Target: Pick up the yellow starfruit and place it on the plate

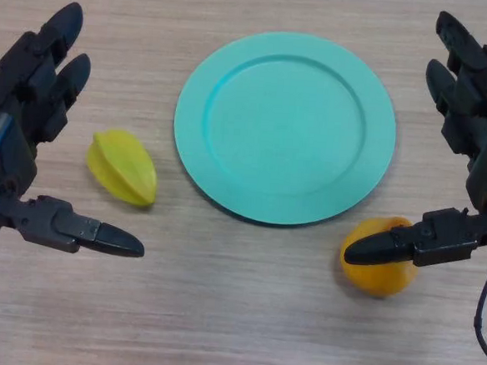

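The yellow starfruit [123, 167] lies on the wooden table, just left of the teal plate [286, 125], apart from its rim. My left hand [26, 125] hovers at the left edge with fingers straight and thumb stretched out below the fruit, holding nothing. The starfruit sits in the gap between that thumb and the fingers, untouched. My right hand [473, 132] is open at the right edge. Its thumb reaches over an orange fruit [380, 263].
The orange fruit rests near the plate's lower right rim. The plate holds nothing. Bare wooden table [233, 332] stretches along the front.
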Available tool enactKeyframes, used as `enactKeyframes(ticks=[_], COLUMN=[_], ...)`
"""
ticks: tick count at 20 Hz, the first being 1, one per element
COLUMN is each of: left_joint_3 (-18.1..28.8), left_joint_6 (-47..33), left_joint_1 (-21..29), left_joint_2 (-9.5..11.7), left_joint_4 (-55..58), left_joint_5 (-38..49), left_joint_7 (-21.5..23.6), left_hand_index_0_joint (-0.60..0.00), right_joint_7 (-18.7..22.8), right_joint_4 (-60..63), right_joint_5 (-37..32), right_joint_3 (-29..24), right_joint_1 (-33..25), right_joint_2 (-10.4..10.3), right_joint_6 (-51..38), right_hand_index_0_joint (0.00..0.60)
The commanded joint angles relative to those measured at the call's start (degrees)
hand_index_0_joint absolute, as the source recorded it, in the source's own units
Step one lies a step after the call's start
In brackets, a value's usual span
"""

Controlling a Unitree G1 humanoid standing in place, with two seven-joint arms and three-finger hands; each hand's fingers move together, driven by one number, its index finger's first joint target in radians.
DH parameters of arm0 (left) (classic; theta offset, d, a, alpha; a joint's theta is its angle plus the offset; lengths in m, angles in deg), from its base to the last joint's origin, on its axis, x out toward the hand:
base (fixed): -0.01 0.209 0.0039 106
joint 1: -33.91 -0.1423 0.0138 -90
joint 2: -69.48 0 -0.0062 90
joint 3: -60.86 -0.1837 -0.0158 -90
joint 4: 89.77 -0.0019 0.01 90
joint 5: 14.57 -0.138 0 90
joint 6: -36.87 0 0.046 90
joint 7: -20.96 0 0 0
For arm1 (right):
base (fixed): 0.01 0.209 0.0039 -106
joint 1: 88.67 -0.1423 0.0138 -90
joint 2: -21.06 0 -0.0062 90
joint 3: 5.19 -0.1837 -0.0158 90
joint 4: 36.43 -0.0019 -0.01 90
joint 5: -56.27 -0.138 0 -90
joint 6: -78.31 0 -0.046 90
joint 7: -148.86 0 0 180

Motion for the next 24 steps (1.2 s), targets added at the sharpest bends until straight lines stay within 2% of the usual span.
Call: enactKeyframes(ticks=[1,4,6,10,12,14,18,19,20,24], left_joint_3=[3.2,2.9,2.3,-0.1,-1.5,-2.6,-5.3,-6.3,-6.9,-8.7], left_joint_6=[-9.2,-10.3,-13.9,-27.1,-30.1,-32.5,-30.6,-31.2,-31.1,-31.6], left_joint_1=[1.7,1.8,3.1,7.9,9.9,11.7,14.3,15.4,16.1,19.6], left_joint_2=[2.0,1.9,2.2,4.1,5.1,5.3,3.9,3.1,2.8,1.0], left_joint_4=[2.1,1.2,-2.3,-17.4,-24.4,-30.4,-39.0,-42.4,-43.9,-51.4], left_joint_5=[-1.0,-1.3,-3.0,-13.8,-18.4,-22.8,-24.9,-25.3,-25.9,-21.9], left_joint_7=[1.4,1.5,2.9,7.0,8.1,11.3,16.0,19.5,20.7,21.9], left_hand_index_0_joint=[0.0,0.0,0.0,0.0,0.0,0.0,0.0,0.0,0.0,0.0], right_joint_7=[1.2,0.3,0.2,0.1,0.2,0.2,0.1,0.2,0.2,0.4], right_joint_4=[-4.3,-4.8,-4.9,-4.7,-4.4,-4.3,-3.7,-3.6,-3.5,-3.2], right_joint_5=[-0.6,0.1,0.1,0.3,0.0,-0.4,-0.9,-1.0,-1.0,-1.8], right_joint_3=[-2.0,-2.3,-2.4,-3.3,-3.8,-4.3,-4.8,-5.0,-5.1,-5.4], right_joint_1=[-1.4,-1.0,-0.5,-0.4,-0.5,-0.6,-0.4,-0.5,-0.5,-0.8], right_joint_2=[0.8,1.1,1.0,1.4,1.6,1.8,1.9,2.0,2.1,2.2], right_joint_6=[-7.6,-7.7,-8.0,-9.0,-8.9,-8.5,-8.7,-8.7,-8.9,-8.9], right_hand_index_0_joint=[0.0,0.0,0.0,0.0,0.0,0.0,0.0,0.0,0.0,0.0])
